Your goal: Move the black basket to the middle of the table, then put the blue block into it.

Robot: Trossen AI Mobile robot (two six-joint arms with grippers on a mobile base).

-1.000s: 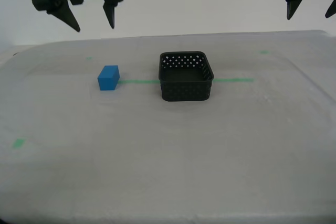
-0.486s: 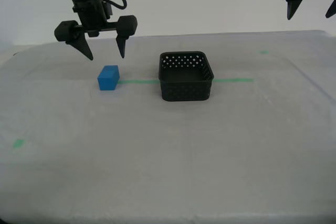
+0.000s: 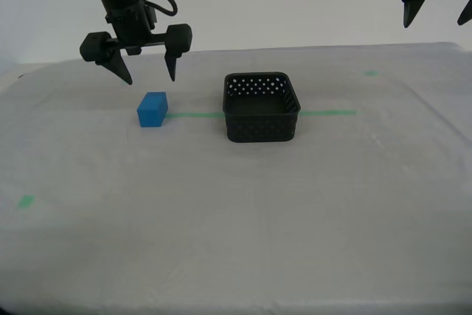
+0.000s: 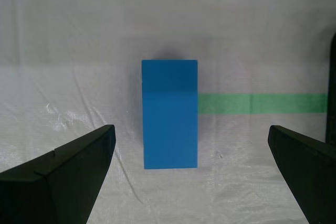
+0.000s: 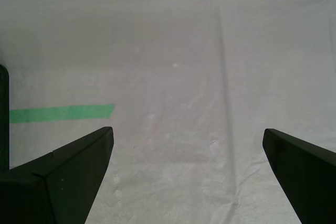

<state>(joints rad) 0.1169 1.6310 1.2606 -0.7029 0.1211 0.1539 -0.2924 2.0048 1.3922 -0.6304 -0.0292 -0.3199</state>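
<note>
Showing only the blue block (image 4: 170, 114), second wrist view omits the black basket (image 3: 261, 107).

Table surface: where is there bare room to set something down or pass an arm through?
The pale cloth table is bare across its whole near half, and on the exterior view's right past the perforated square black plastic basket. The only tight spot is the gap between that basket and the small bright-blue block, under my second pincer.
</note>
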